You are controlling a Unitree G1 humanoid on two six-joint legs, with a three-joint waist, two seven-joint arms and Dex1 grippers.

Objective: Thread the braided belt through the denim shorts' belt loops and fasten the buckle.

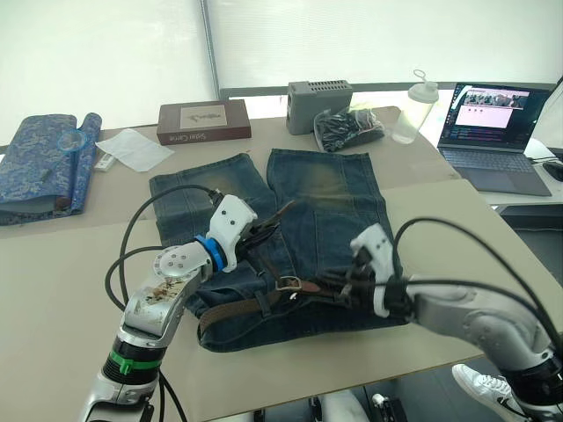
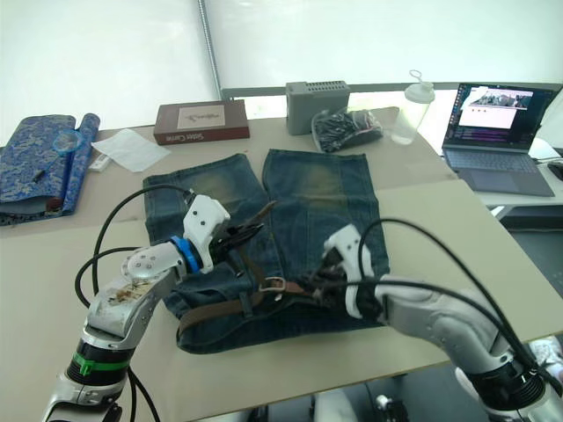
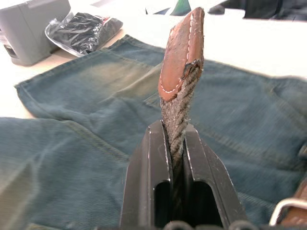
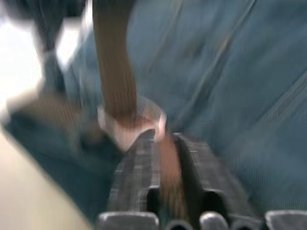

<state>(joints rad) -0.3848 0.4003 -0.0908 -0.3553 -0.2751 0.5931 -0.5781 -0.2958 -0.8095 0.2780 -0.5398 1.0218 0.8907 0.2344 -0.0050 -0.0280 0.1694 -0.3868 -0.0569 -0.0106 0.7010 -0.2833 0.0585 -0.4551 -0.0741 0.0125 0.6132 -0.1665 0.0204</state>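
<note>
The denim shorts (image 1: 325,193) lie flat on the table, legs pointing away, waistband nearest me. The braided belt (image 1: 237,309) runs along the waistband, its silver buckle (image 1: 288,284) near the middle. My left gripper (image 1: 264,236) is shut on the belt's leather-tipped end (image 3: 180,62), which sticks up from between the fingers above the left leg. My right gripper (image 1: 345,286) is closing on the belt just right of the buckle (image 4: 132,122). I can make out a belt loop along the waistband.
At the back stand a brown book (image 1: 203,120), a grey box (image 1: 318,104), a black bag (image 1: 347,129) and a clear bottle (image 1: 418,110). A laptop (image 1: 493,127) sits far right, blue patterned cloth (image 1: 44,163) and white paper (image 1: 132,148) far left.
</note>
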